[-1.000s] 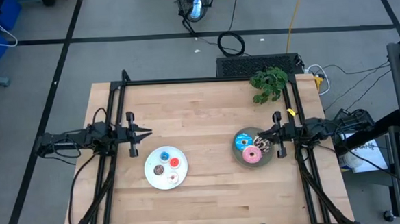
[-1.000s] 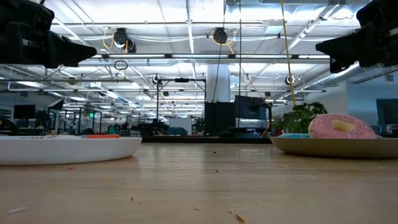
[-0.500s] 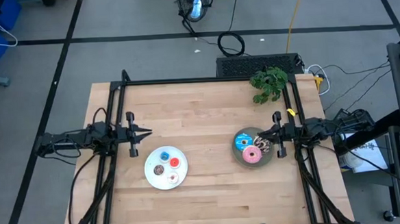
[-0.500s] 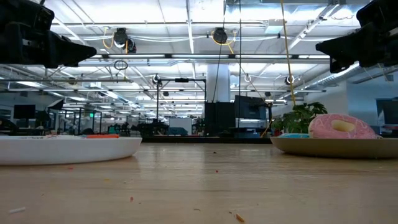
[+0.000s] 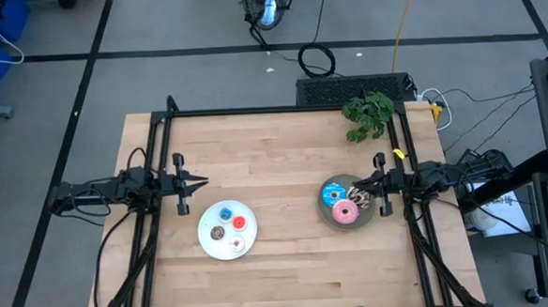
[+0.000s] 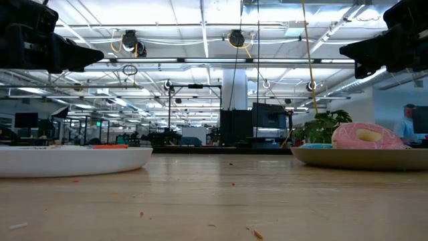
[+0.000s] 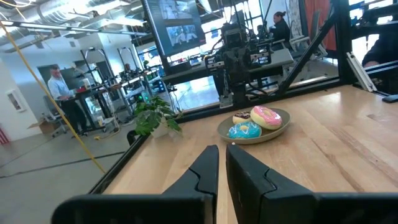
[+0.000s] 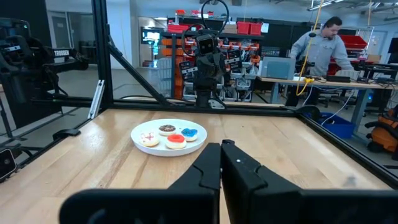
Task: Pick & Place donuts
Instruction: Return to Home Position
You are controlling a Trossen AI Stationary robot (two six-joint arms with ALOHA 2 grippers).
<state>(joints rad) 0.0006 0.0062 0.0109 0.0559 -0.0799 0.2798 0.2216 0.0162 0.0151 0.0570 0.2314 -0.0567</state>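
Four tiny donuts, blue (image 5: 225,213), red (image 5: 240,223), brown (image 5: 218,233) and whitish (image 5: 238,242), lie on the white plate (image 5: 206,240). The pink (image 5: 345,213), blue (image 5: 332,194) and dark brown donut (image 5: 358,200) lie on the grey plate (image 5: 329,214). My left gripper (image 5: 203,183) hovers shut, left of and beyond the white plate. My right gripper (image 5: 355,184) hovers shut over the grey plate's far right rim. The left wrist view shows the grey plate (image 7: 255,138), the right wrist view the white plate (image 8: 140,142).
A green potted plant (image 5: 369,114) stands at the table's far right corner. A black frame (image 5: 253,111) runs along the far and side edges. Bare wood lies between the two plates and along the near edge. People stand in the room beyond the table.
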